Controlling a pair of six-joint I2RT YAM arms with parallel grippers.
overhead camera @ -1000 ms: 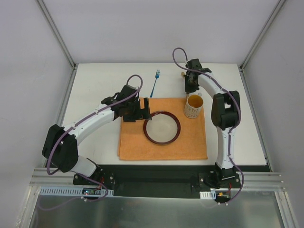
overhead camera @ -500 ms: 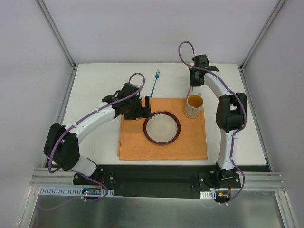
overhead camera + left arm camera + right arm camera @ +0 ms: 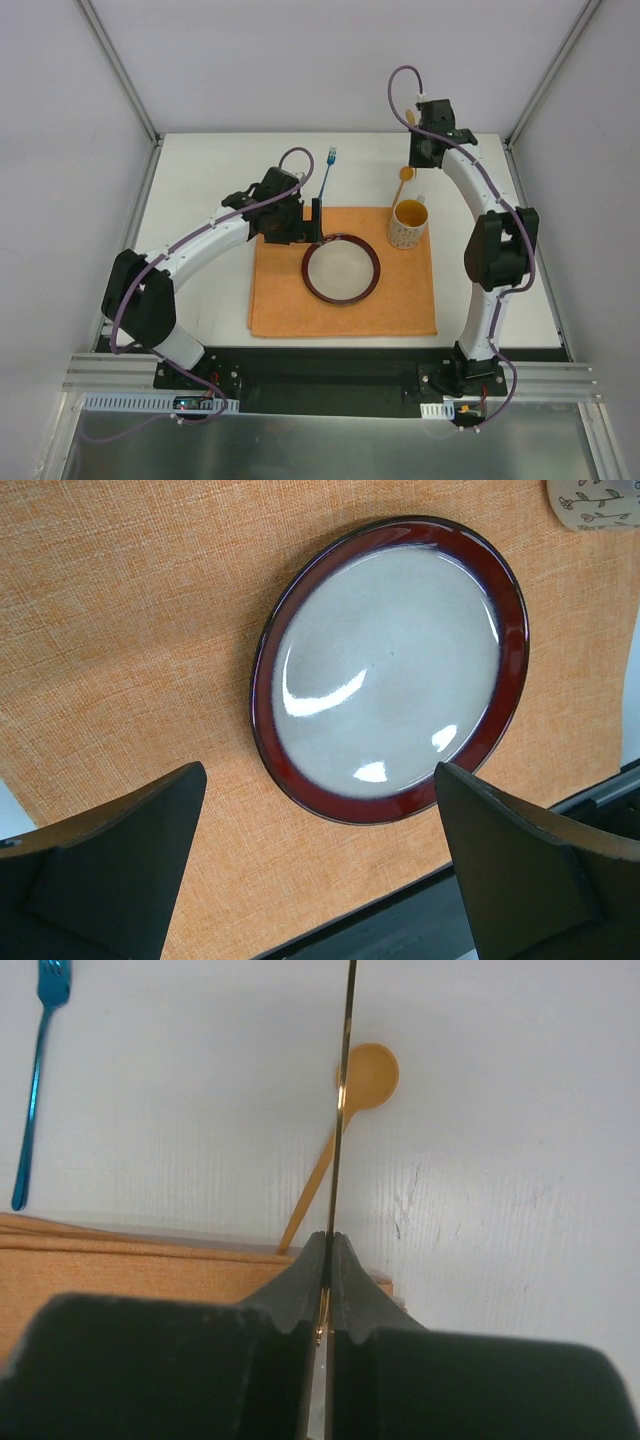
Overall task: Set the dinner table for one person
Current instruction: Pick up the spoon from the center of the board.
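Observation:
On the white dinner table lies an orange placemat with a red-rimmed plate and a patterned mug on it. My left gripper hovers open over the placemat, just left of the plate, with nothing between its fingers. At the far right my right gripper is shut on a thin gold utensil, seen edge-on. A gold spoon lies on the table behind the mug; the right wrist view shows this spoon just beyond the held utensil.
A blue fork lies on the table beyond the placemat's far edge, and the right wrist view has this fork at its left. Grey frame posts stand at the far corners. A black base rail runs along the near edge.
My right gripper has drawn back from the mug toward the far right corner, still shut on the thin gold utensil. The left gripper has shifted slightly toward the far side.

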